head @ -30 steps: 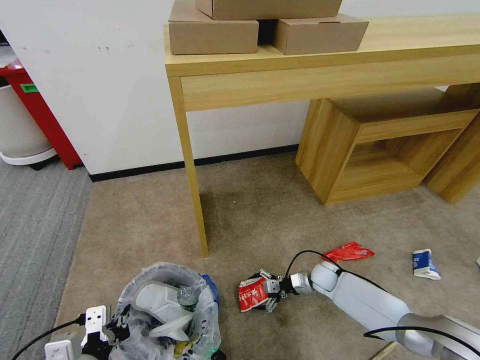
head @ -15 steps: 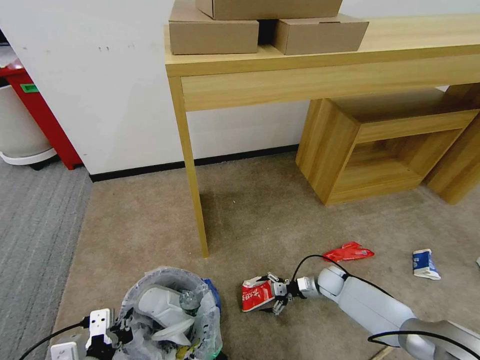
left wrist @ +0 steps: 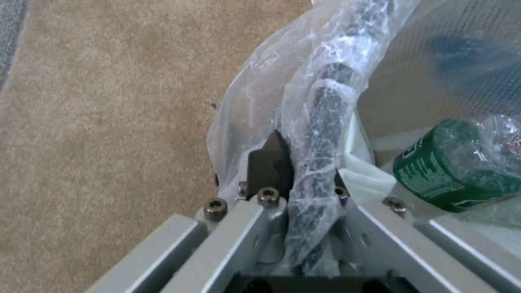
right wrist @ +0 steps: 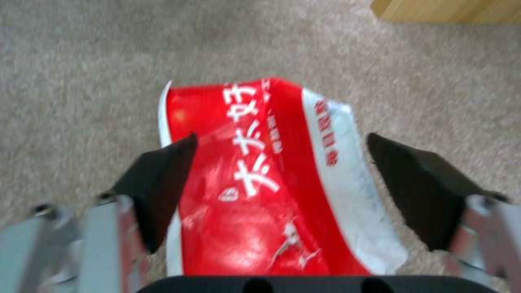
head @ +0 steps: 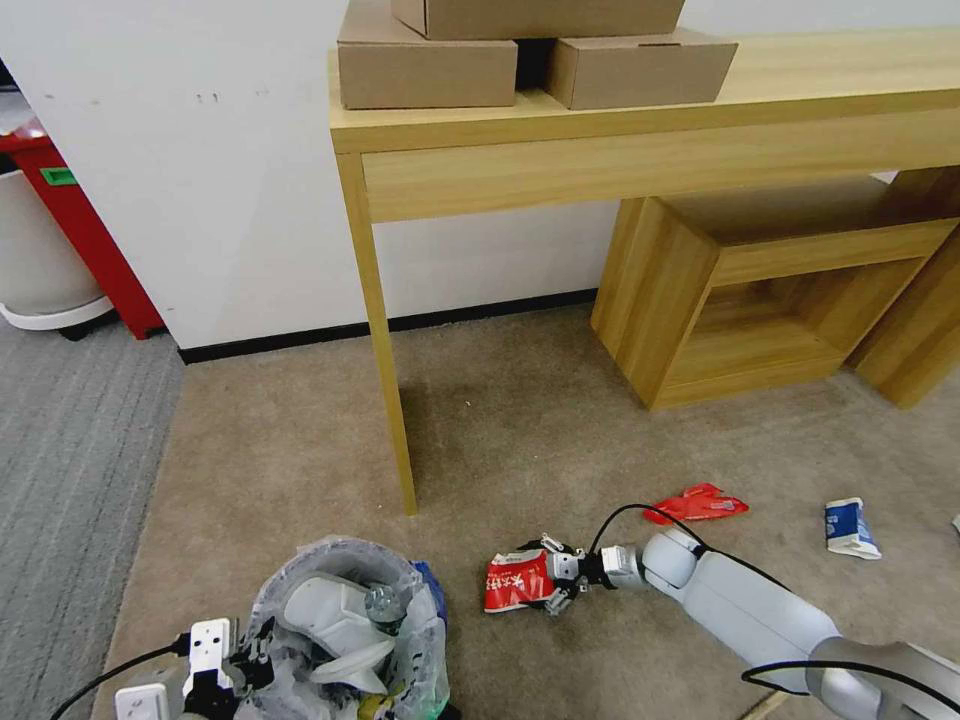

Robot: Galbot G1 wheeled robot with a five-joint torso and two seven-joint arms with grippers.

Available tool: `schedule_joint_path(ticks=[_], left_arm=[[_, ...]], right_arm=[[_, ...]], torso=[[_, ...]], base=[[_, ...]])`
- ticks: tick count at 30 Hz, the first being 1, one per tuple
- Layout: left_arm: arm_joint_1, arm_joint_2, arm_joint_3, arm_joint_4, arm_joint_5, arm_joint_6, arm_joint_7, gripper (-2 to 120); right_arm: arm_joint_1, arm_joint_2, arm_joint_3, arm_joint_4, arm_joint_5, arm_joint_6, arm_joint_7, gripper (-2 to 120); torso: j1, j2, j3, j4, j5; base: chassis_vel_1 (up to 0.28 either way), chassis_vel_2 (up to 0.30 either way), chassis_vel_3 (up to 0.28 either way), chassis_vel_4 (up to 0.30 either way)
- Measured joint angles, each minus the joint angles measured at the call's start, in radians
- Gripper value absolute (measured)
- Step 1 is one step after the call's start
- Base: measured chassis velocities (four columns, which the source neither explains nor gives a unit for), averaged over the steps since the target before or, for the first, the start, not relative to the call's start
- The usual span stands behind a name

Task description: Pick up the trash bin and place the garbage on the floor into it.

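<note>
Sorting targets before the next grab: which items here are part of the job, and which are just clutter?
Job:
trash bin, held at its rim by left hand
crushed red cup, between open right hand fingers
red wrapper
blue-white carton

Clutter:
cardboard boxes
wooden desk

Bare carpet [head: 560, 440] lies open around the crushed cup [head: 517, 580]; table leg [head: 385, 380] stands apart

Your trash bin [head: 345, 640], lined with crinkly whitish plastic, already holds white slippers [head: 330, 615] and a green-label bottle [left wrist: 450, 173]. On the carpet you have a crushed red-white cup [head: 518, 582], a red wrapper [head: 697, 504] and a blue-white carton [head: 851, 527].
</note>
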Motion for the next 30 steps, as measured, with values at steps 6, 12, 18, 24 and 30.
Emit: schedule_joint_path(ticks=[6,12,18,24,30], left_arm=[[0.0,-0.003,0.004,0.003,0.014,-0.005,0.003,0],[0.001,-0.004,0.009,0.004,0.028,-0.01,0.005,0],[0.006,-0.007,0.012,0.002,0.044,-0.015,0.007,0],[0.008,-0.013,0.017,0.004,0.056,-0.018,0.013,0],[0.006,-0.014,0.019,0.009,0.06,-0.02,0.013,0]], right_arm=[[0.005,0.003,0.0,0.01,0.023,-0.007,0.001,57],[0.009,0.001,0.001,0.027,0.045,-0.013,0.016,32],[0.015,-0.007,-0.001,0.047,0.066,-0.024,0.029,12],[0.02,-0.013,-0.001,0.053,0.079,-0.027,0.034,0],[0.007,-0.026,-0.004,0.059,0.081,-0.018,0.034,0]], torso=[[0.0,0.0,0.0,0.0,-0.0001],[0.0,0.0,0.0,0.0,0.0],[0.0,0.0,0.0,0.0,0.0],[0.0,0.0,0.0,0.0001,0.0],[0.0,0.0,0.0,-0.0001,0.0]], base=[[0.0,0.0,0.0,0.0],[0.0,0.0,0.0,0.0],[0.0,0.0,0.0,0.0],[0.0,0.0,0.0,0.0],[0.0,0.0,0.0,0.0]])
